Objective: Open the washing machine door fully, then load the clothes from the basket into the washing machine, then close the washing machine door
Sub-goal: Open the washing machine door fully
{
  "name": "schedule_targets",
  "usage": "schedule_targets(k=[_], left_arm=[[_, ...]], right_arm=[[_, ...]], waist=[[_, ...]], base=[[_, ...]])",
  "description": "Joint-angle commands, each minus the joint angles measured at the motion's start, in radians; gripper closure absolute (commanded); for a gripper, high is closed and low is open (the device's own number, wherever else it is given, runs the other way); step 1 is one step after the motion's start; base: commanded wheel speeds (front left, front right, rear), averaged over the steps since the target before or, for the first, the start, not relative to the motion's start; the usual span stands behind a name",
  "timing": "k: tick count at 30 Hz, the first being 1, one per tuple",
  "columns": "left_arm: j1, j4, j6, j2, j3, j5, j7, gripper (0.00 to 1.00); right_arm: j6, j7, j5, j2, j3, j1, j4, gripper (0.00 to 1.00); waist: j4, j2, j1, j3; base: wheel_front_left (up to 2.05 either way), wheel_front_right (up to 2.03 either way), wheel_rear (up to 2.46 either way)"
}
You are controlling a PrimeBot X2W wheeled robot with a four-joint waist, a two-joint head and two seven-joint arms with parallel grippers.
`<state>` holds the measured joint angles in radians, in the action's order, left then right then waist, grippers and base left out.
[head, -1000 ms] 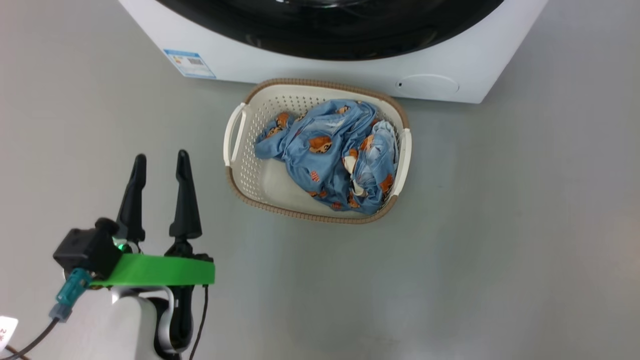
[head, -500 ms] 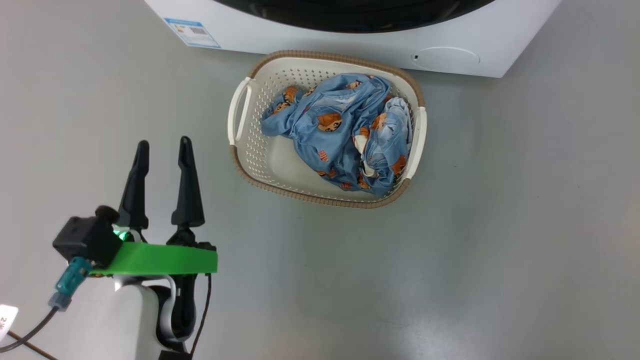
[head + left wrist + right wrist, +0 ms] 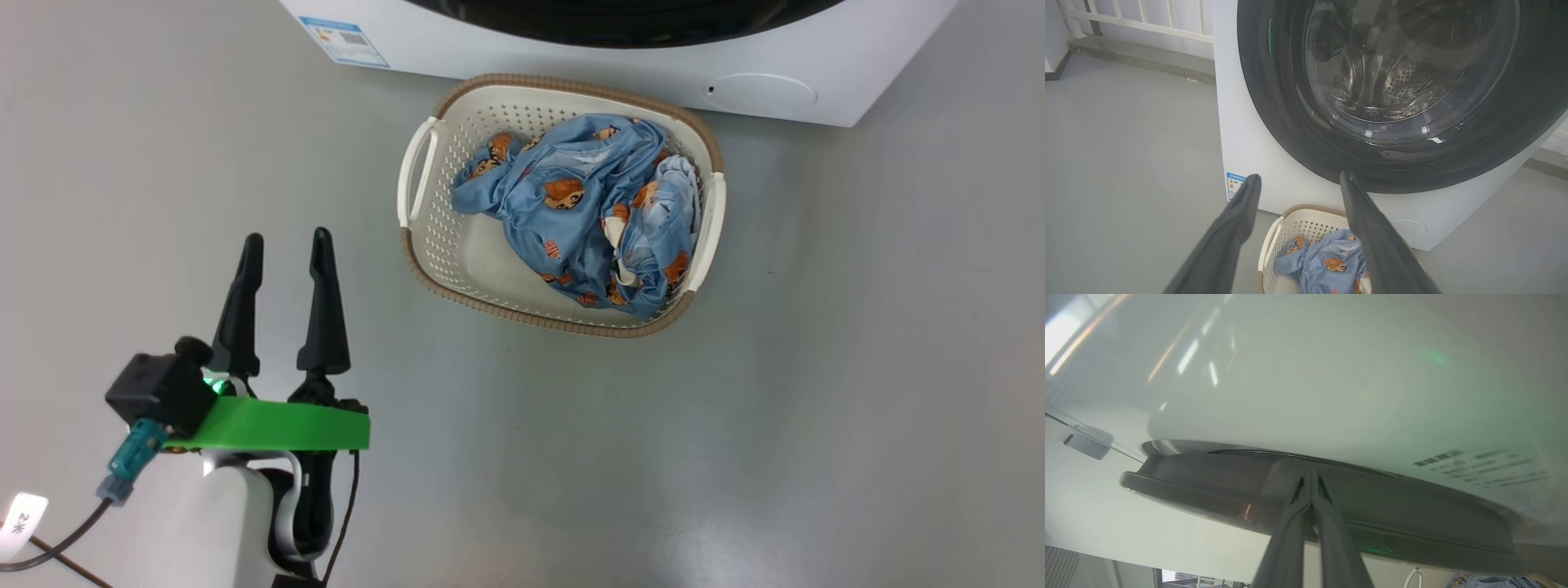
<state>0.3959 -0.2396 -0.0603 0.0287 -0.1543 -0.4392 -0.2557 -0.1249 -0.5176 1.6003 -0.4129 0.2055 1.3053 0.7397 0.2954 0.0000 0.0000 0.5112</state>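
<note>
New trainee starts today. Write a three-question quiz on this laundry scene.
1. True or false: the clothes lie in the basket.
2. Which fingers stand apart? A: left fingers; B: right fingers.
3. Fill in: the sticker on the washer is ___.
Key: 1 true; 2 A; 3 blue.

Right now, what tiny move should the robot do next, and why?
Probably pull the right gripper gently outward to start swinging the washing machine door open. The door looks shut against the washing machine, the gripper's closed fingertips sit at the door's black rim, and the clothes lie in the basket, waiting.
</note>
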Motion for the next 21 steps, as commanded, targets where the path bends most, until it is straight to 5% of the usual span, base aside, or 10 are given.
schedule_targets(k=[1,21], left_arm=[[0.005,0.02,0.008,0.022,0.028,-0.008,-0.006,0.0],[-0.023,-0.012,0.012,0.022,0.038,0.007,-0.006,0.0]], right_arm=[[-0.006,-0.001,-0.023,0.012,0.014,0.017,-0.019,1.0],[-0.006,-0.066,-0.042,0.05,0.09,-0.109,-0.003,1.0]], waist=[[0.009,0.0,0.0,0.001],[0.002,0.0,0.0,-0.089]], base=[[0.0,0.0,0.0],[0.0,0.0,0.0]])
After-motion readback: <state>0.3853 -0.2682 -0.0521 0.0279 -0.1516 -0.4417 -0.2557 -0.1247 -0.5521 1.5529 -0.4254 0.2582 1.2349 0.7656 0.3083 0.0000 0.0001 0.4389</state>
